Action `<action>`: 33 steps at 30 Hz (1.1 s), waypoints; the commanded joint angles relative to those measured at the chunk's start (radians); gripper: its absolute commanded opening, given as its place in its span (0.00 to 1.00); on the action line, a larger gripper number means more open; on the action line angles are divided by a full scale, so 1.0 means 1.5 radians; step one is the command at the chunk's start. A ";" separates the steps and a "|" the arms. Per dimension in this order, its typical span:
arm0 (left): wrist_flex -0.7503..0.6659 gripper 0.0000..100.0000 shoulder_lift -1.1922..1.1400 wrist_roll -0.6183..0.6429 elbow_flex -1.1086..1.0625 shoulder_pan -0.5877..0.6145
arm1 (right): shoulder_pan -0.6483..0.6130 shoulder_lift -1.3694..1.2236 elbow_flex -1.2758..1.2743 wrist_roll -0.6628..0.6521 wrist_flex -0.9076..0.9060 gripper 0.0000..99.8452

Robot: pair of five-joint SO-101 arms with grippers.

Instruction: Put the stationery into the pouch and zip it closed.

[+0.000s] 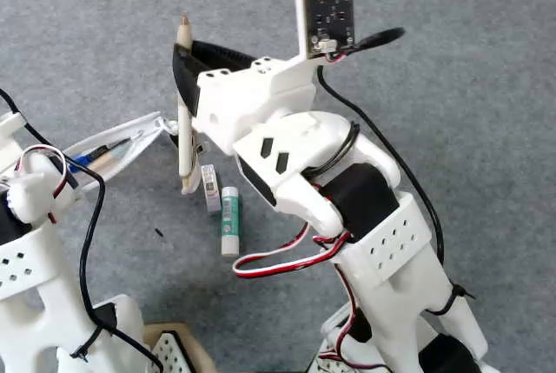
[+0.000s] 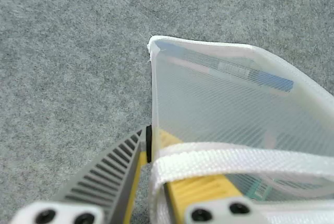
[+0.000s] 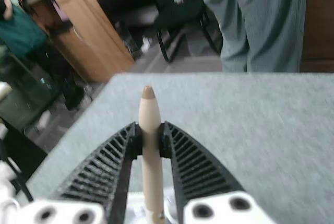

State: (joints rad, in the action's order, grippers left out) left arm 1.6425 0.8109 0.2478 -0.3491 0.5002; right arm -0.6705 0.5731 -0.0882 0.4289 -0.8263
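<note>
Right gripper (image 3: pixel 150 136) clamps one beige pencil (image 1: pixel 183 125) upright at upper centre, left gripper (image 2: pixel 148 143) pinches one mesh pouch (image 1: pixel 122 143) at left, one glue stick (image 1: pixel 229 221) and one eraser (image 1: pixel 210 187) lie side by side mid-frame.

No lettering is legible anywhere. Left of centre on the grey counter (image 1: pixel 452 86), the green-and-white glue stick (image 1: pixel 229 219) and the small white packet (image 1: pixel 210 187) beside it carry print too small to read. The pen (image 2: pixel 245 72) inside the translucent white mesh pouch (image 2: pixel 219 114) shows only a blurred mark.

Right arm raised, its hand (image 3: pixel 150 130) clamped on a pencil (image 3: pixel 148 110), left hand (image 2: pixel 150 143) low, pinching the pouch (image 2: pixel 224 104)
</note>
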 commanded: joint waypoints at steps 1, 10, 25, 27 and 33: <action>-0.003 0.03 -0.005 0.004 0.014 -0.004 | -0.037 0.006 0.078 0.003 0.044 0.01; 0.009 0.03 -0.005 0.003 0.015 -0.041 | -0.087 -0.059 0.178 0.005 0.050 0.01; 0.080 0.03 -0.005 -0.010 0.128 -0.052 | -0.094 -0.101 0.127 0.005 0.148 0.01; 0.080 0.03 -0.005 -0.010 0.141 -0.053 | -0.092 -0.100 0.129 0.005 0.148 0.01; 0.081 0.03 -0.005 -0.009 0.152 -0.056 | -0.079 -0.082 0.122 0.005 0.144 0.01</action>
State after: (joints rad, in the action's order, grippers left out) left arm 1.7576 0.8002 0.2401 -0.1757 0.4312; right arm -0.7994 0.4196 0.0913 0.4289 -0.6299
